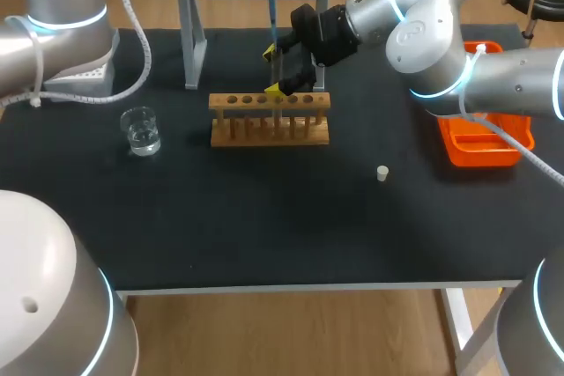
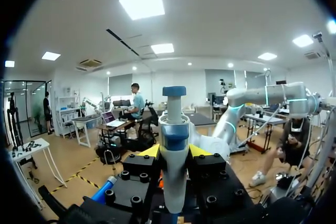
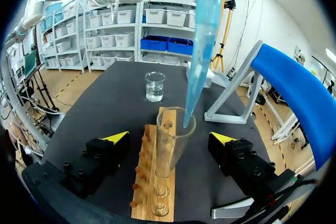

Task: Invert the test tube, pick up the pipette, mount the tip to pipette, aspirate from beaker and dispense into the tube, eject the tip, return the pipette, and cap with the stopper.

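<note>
Holding pipette [image 2: 173, 124]: left gripper [image 2: 174, 150], clamped on its body. Blue tip [image 3: 202, 40] enters mouth of test tube [image 3: 173, 145], upright in wooden rack [image 3: 149, 192]. Right gripper [image 3: 170, 137] wide, flanking tube without contact.

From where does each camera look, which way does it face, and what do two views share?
Head: above and behind, looking down on the table; left arm and right arm show.
Left wrist: faces out into the room; left gripper shut on the pipette.
Right wrist: looks down at the tube; right gripper open around it.
Shared: head and right wrist show the beaker.
</note>
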`<state>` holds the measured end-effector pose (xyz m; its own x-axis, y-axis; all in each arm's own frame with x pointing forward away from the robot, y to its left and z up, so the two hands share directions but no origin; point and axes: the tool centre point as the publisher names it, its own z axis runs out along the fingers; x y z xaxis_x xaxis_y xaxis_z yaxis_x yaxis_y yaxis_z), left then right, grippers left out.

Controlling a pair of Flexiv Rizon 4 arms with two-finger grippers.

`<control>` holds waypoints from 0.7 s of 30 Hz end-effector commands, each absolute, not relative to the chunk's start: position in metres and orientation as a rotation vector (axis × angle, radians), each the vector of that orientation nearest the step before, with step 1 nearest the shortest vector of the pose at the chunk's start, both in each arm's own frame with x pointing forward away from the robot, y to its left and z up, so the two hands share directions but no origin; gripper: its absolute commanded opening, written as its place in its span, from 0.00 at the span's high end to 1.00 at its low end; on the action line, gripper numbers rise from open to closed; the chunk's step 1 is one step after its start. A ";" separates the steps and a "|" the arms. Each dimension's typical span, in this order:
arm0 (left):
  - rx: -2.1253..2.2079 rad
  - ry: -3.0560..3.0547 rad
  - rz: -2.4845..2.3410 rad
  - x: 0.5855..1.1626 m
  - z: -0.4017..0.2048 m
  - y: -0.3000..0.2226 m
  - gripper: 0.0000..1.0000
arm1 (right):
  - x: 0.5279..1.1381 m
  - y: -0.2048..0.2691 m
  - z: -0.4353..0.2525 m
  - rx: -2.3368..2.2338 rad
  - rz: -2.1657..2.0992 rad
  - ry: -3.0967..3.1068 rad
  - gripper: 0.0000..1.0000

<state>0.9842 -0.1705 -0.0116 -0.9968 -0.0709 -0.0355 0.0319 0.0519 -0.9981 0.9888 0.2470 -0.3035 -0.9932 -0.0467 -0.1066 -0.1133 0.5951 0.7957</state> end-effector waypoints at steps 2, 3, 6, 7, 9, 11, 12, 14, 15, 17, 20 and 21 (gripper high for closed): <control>-0.027 2.222 -2.125 0.984 -0.012 -0.174 1.00 | 0.990 0.247 -0.303 -0.139 1.371 2.742 0.00; -0.023 2.224 -2.127 0.984 -0.012 -0.174 1.00 | 0.990 0.247 -0.303 -0.139 1.371 2.742 0.00; -0.019 2.229 -2.131 0.983 -0.014 -0.176 1.00 | 0.990 0.247 -0.303 -0.139 1.371 2.742 0.00; -0.019 2.231 -2.134 0.982 -0.014 -0.176 1.00 | 0.990 0.247 -0.303 -0.139 1.371 2.742 0.00; -0.020 2.236 -2.141 0.981 -0.015 -0.177 1.00 | 0.990 0.247 -0.303 -0.139 1.371 2.742 0.00; -0.018 2.240 -2.144 0.980 -0.016 -0.178 1.00 | 0.990 0.247 -0.303 -0.139 1.371 2.742 0.00; -0.017 2.242 -2.144 0.979 -0.016 -0.178 1.00 | 0.990 0.247 -0.303 -0.139 1.371 2.742 0.00; -0.015 2.246 -2.144 0.978 -0.017 -0.178 1.00 | 0.990 0.247 -0.303 -0.139 1.371 2.742 0.00; -0.016 2.248 -2.143 0.977 -0.017 -0.178 1.00 | 0.990 0.247 -0.303 -0.139 1.371 2.742 0.00; -0.018 2.253 -2.142 0.976 -0.018 -0.178 1.00 | 0.990 0.247 -0.303 -0.139 1.371 2.742 0.00; -0.021 2.257 -2.140 0.974 -0.019 -0.177 1.00 | 0.990 0.247 -0.303 -0.139 1.371 2.742 0.00; -0.022 2.259 -2.139 0.974 -0.020 -0.176 1.00 | 0.990 0.247 -0.303 -0.139 1.371 2.742 0.00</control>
<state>0.9754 -0.1789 -0.0202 -0.9994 -0.0321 -0.0136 0.0120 0.0517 -0.9986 0.9888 0.2470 -0.3035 -0.9932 -0.0467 -0.1065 -0.1133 0.5951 0.7956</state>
